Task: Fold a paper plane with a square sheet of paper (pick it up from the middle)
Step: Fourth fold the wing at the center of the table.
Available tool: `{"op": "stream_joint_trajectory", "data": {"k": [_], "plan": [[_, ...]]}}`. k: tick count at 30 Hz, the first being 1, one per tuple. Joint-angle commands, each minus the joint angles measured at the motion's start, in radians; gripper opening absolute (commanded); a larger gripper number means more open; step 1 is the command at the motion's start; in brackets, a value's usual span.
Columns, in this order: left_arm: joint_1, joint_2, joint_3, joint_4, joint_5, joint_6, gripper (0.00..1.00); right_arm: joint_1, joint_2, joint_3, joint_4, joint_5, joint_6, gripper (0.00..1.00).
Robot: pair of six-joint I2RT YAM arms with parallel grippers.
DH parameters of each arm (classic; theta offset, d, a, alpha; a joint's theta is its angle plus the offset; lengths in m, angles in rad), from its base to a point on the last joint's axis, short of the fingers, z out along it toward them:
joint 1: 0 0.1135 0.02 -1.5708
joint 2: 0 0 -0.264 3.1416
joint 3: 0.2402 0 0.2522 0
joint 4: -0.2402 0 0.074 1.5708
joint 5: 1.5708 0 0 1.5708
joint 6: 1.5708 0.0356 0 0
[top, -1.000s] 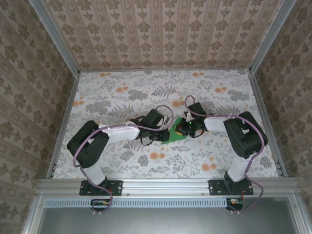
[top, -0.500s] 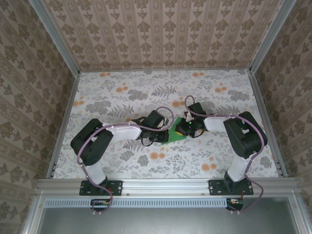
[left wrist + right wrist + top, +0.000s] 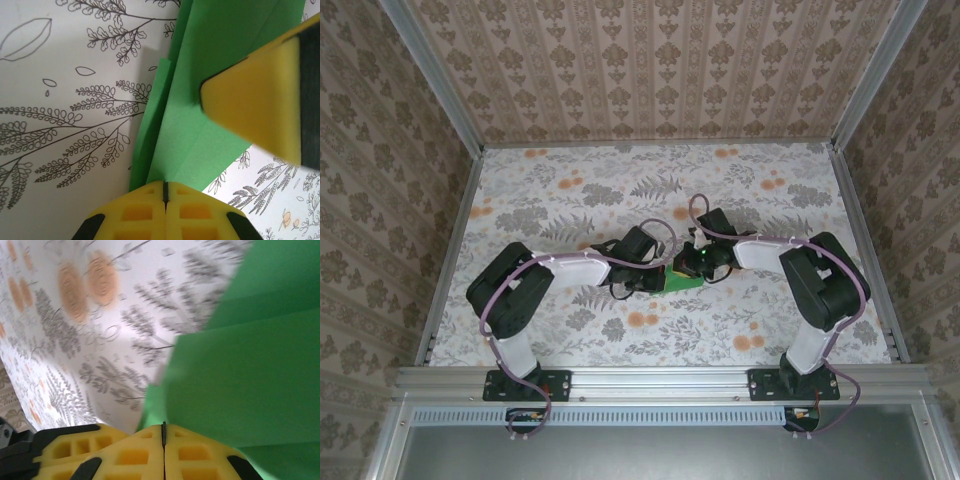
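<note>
As the left gripper [image 3: 165, 186] finishes closing, its yellow foam fingers [image 3: 137, 214] meet tip to tip at the left edge of the creased bright-green paper sheet [image 3: 220, 50]. Right gripper [image 3: 164, 429]: likewise closed, shifted slightly left over the sheet. Location: middle of floral-print tabletop [image 3: 570, 200]. Judged stage: pressing a fold, plane unfinished.

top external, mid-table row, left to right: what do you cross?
left frame rail → left arm → green paper → right arm → right frame rail
</note>
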Motion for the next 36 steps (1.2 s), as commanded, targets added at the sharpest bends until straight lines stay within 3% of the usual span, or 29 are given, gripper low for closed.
{"op": "stream_joint_trajectory", "data": {"k": [1, 12, 20, 26, 36], "plan": [[0.008, 0.011, -0.007, 0.000, -0.010, -0.009, 0.01, 0.020, 0.036, 0.035, 0.009, -0.012, -0.002, 0.08], [0.018, -0.025, -0.024, -0.007, -0.017, -0.013, 0.00, 0.021, 0.109, 0.028, -0.004, 0.046, 0.016, 0.08], [0.019, -0.098, -0.079, 0.050, 0.030, -0.073, 0.08, 0.011, 0.119, -0.003, -0.027, 0.080, 0.038, 0.08], [0.035, -0.090, -0.127, 0.140, 0.080, -0.140, 0.09, 0.008, 0.131, -0.005, -0.039, 0.089, 0.044, 0.08], [0.064, -0.069, -0.159, 0.158, 0.072, -0.173, 0.08, 0.006, 0.141, -0.008, -0.055, 0.097, 0.040, 0.08]]}}
